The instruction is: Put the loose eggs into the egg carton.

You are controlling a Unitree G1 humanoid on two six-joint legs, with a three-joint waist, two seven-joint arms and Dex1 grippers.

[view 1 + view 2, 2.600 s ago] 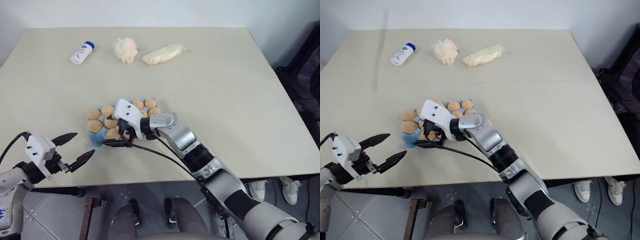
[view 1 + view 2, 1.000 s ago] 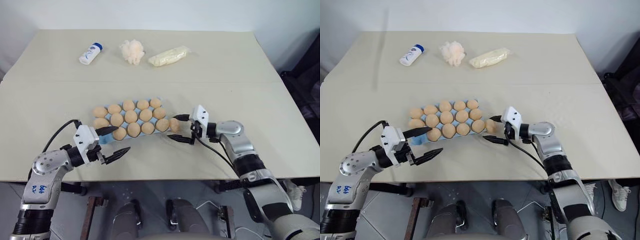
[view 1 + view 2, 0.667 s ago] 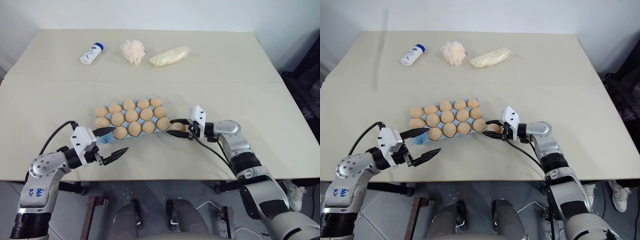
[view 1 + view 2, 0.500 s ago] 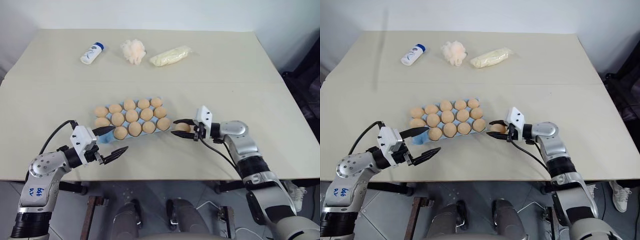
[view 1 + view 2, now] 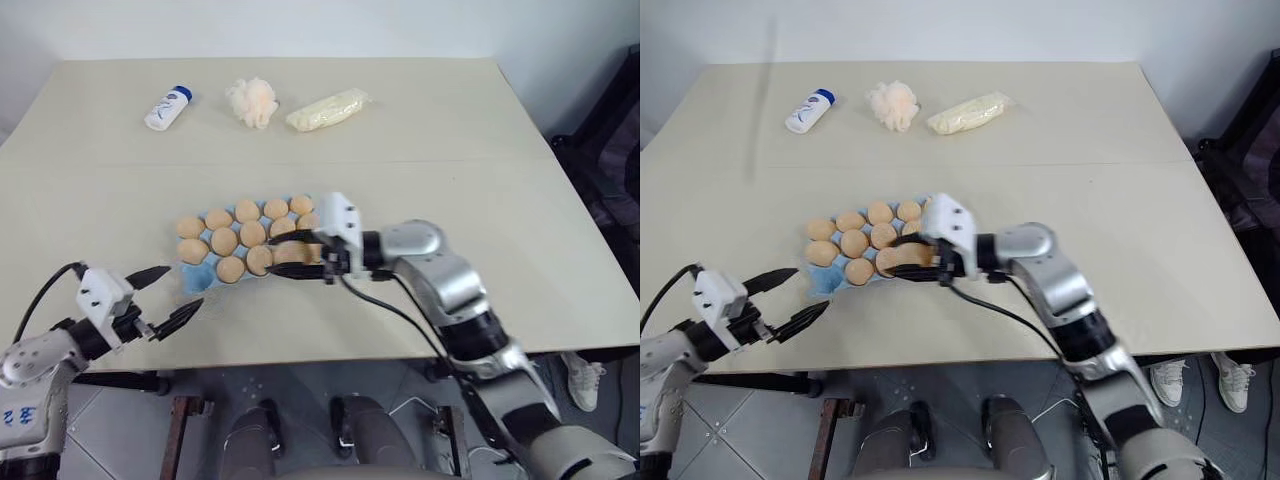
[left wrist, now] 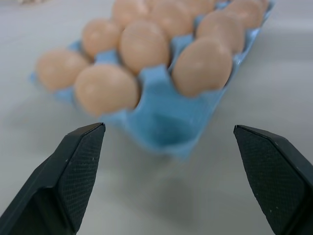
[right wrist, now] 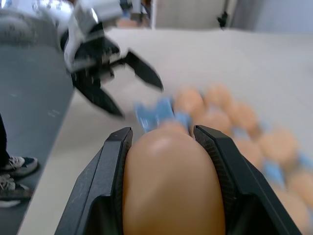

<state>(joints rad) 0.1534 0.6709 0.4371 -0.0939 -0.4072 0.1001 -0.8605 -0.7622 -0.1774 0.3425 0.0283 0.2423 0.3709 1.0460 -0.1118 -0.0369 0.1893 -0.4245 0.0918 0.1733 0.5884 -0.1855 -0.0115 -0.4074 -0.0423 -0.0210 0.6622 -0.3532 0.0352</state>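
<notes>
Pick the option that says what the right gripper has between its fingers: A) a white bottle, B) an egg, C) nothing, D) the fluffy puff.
B: in the right wrist view an egg sits clamped between the right gripper's black fingers, over the egg carton.

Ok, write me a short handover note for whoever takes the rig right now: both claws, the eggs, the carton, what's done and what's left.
Right claw: shut on an egg, held over the egg carton near its right end.
Left claw: open, holding nothing, off the carton's near left corner.
Done: the carton sits mid-table with all but one cup filled, so far as shows.
Left: the near left corner cup is free; set the held egg there and release.
</notes>
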